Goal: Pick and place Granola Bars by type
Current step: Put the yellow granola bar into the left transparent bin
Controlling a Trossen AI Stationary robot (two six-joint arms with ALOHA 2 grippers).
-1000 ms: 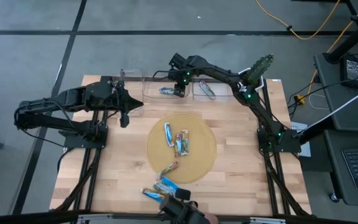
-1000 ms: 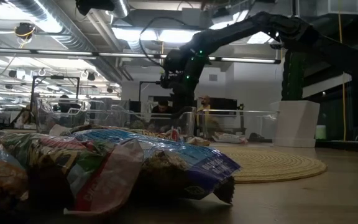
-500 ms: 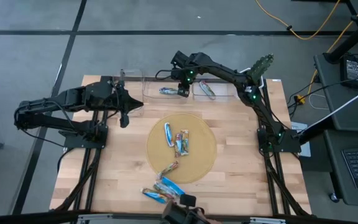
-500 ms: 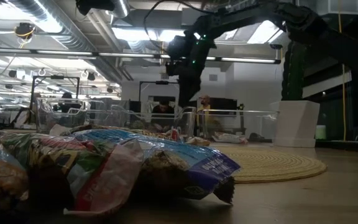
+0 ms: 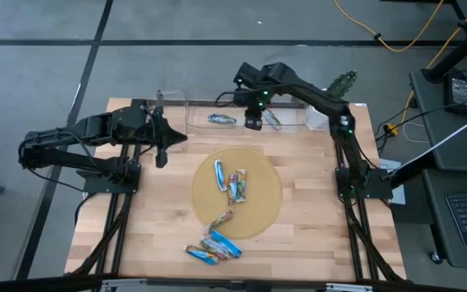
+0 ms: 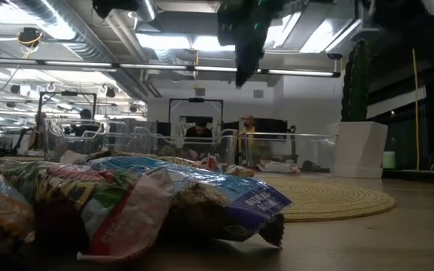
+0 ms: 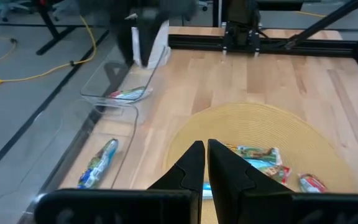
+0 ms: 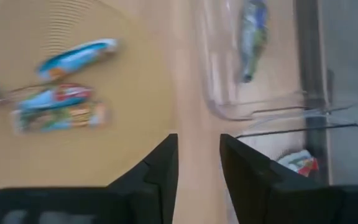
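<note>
Granola bars lie in three places. Some rest on the round tan mat (image 5: 254, 212): a blue one (image 5: 219, 173), a multicoloured pair (image 5: 237, 186) and a small one (image 5: 220, 219). A loose heap (image 5: 213, 247) lies by the near edge. One blue bar (image 5: 222, 119) and one multicoloured bar (image 5: 272, 119) each lie in a clear bin at the far edge. My right gripper (image 5: 254, 123) hangs open, high above the gap between those two bins, fingers pointing down, empty (image 8: 197, 168). My left gripper (image 5: 162, 154) waits shut at the table's left (image 7: 205, 165).
A third clear bin (image 5: 173, 104) stands at the far left of the row. A white box (image 5: 319, 118) and a green plant (image 5: 340, 83) stand at the far right corner. Bare wood (image 5: 314, 211) shows right of the mat.
My right gripper has risen well clear of the bin that holds the blue bar and gone toward the table's right, over the gap between the two bins. The blue bar stays lying in its bin. The left arm has kept still.
</note>
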